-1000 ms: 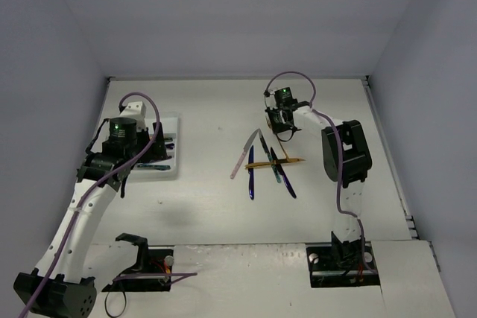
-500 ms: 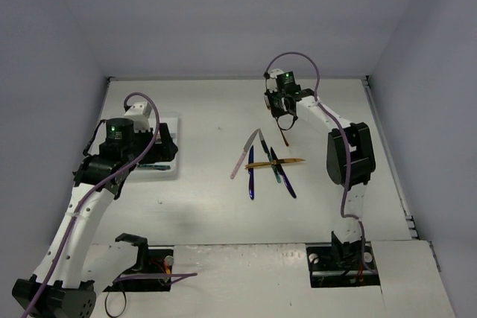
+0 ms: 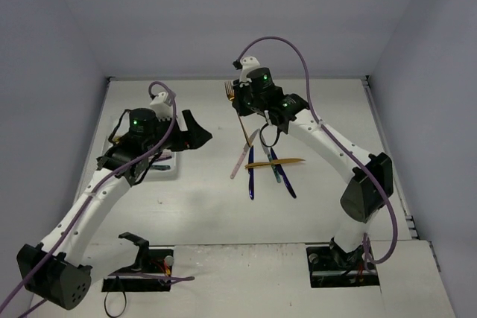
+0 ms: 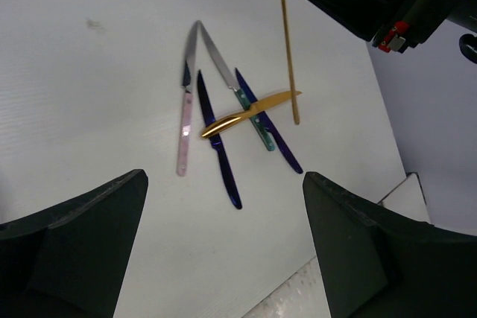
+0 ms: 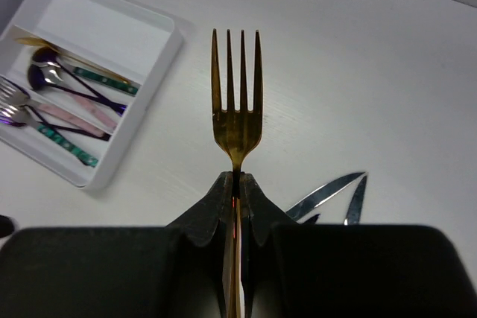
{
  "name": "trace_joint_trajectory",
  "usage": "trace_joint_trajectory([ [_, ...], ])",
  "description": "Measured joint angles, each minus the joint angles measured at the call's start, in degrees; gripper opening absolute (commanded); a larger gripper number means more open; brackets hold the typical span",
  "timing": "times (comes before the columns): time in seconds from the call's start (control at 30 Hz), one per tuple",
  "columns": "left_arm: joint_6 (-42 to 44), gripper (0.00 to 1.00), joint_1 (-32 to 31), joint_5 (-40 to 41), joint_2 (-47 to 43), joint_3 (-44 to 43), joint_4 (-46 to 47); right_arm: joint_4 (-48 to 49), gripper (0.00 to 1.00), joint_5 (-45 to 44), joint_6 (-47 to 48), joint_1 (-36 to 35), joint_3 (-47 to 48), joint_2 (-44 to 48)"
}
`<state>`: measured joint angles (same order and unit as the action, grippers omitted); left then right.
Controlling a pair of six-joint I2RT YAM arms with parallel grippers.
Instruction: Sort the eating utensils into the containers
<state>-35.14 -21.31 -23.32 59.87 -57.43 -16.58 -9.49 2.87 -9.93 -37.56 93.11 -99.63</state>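
A slim gold fork [image 5: 235, 102] with four straight tines and a mirror-bright finish was held clamped by its flat handle between the matte black fingers of the right gripper [image 5: 235, 184], tines pointing away from the wrist. It was carried in the air above the far middle of the table [image 4: 89, 109], between the tray and the loose knives. The left gripper [image 3: 195, 129] was held just right of the tray with its broad, dull black jaws spread wide and nothing between them. The table top was seen as a white, faintly grained sheet. Five knives were left crossed on it in a loose fan: a pink-handled knife [image 4: 184, 121] with a silver blade, a dark blue knife [image 4: 220, 161], a teal-handled knife [image 4: 246, 102], a second dark blue knife [image 4: 276, 139], and a gold knife [image 4: 250, 112] laid across the others. A white rectangular tray [image 5: 173, 42] of smooth plastic, with rounded corners and raised ridges, was seen at the left; a purple spoon [image 5: 67, 83] and a pink-handled fork [image 5: 59, 113] were lying among the glossy pieces in its narrow compartments, while the wide compartment was bare.
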Motion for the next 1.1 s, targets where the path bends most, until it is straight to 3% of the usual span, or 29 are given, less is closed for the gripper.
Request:
trace_joint_trajectory([
  [0.13, -2.75, 0.82, -4.75, 0.71, 3.80, 0.00, 5.39, -0.17, 0.00, -0.72, -5.23, -1.91, -1.07, 2.64],
  [0.47, -5.13, 0.65, -13.97, 6.32, 11.00, -0.38, 14.28, -1.09, 0.00, -4.31, -15.19, -4.64, -7.33, 9.17],
  [0.67, -5.53, 0.35, -15.93, 8.40, 14.72, -1.91, 15.68, -0.99, 0.00, -5.42, -18.41, -4.96, -9.56, 12.18],
  [0.77, -5.68, 0.07, -16.61, 8.91, 15.80, -2.38, 16.06, -0.90, 0.00, -5.63, -19.32, -4.96, -10.41, 12.77],
  [0.83, -5.78, 0.00, -16.85, 9.09, 16.17, -2.59, 16.32, -0.74, 0.00, -5.71, -19.76, -4.96, -10.89, 12.93],
  [0.9, -5.65, 0.00, -17.22, 9.19, 16.33, -2.69, 16.64, -0.59, 0.01, -5.79, -20.07, -4.96, -11.20, 13.00],
  [1.03, -5.97, 0.00, -17.50, 9.41, 16.35, -2.71, 16.79, -0.16, 0.20, -6.25, -20.08, -4.96, -11.77, 13.21],
  [1.1, -6.43, 0.00, -17.50, 9.65, 16.35, -2.71, 16.99, 0.05, 0.36, -6.56, -20.31, -4.96, -12.12, 13.28],
])
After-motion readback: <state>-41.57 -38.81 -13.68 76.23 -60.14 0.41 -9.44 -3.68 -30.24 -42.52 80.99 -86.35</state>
